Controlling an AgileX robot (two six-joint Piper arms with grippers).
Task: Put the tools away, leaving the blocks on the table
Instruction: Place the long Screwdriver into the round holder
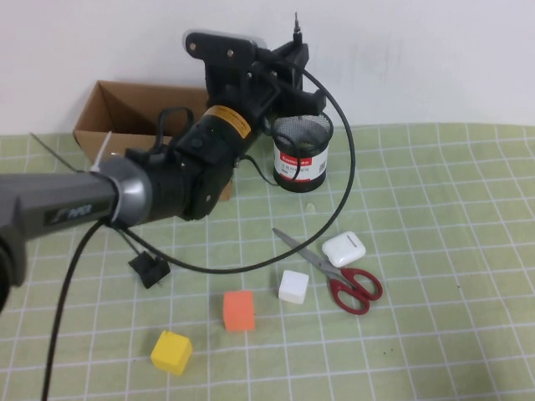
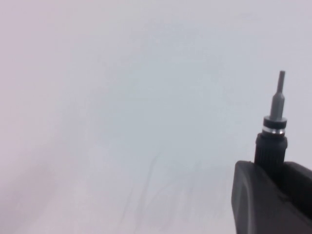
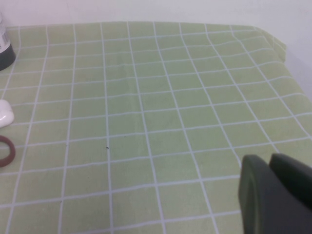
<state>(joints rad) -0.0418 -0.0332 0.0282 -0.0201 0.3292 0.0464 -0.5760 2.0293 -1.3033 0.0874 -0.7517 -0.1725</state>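
Note:
My left gripper (image 1: 292, 55) is raised above the black mesh cup (image 1: 301, 154) and is shut on the thin black rod (image 1: 295, 23), tip pointing up. In the left wrist view the rod (image 2: 276, 122) sticks out from between the dark fingers (image 2: 253, 195) against the white wall. The red-handled scissors (image 1: 334, 271) lie on the table (image 1: 435, 334). The white block (image 1: 293, 286), orange block (image 1: 239, 310) and yellow block (image 1: 171, 351) sit near the front. My right gripper (image 3: 273, 195) hovers shut over bare mat, out of the high view; one red scissor handle (image 3: 5, 151) shows at its frame edge.
A white glossy case (image 1: 343, 248) lies against the scissors. A small chunky black piece (image 1: 149, 270) sits left of the blocks. An open cardboard box (image 1: 125, 113) stands at the back left, behind my left arm, whose cable loops down over the mat.

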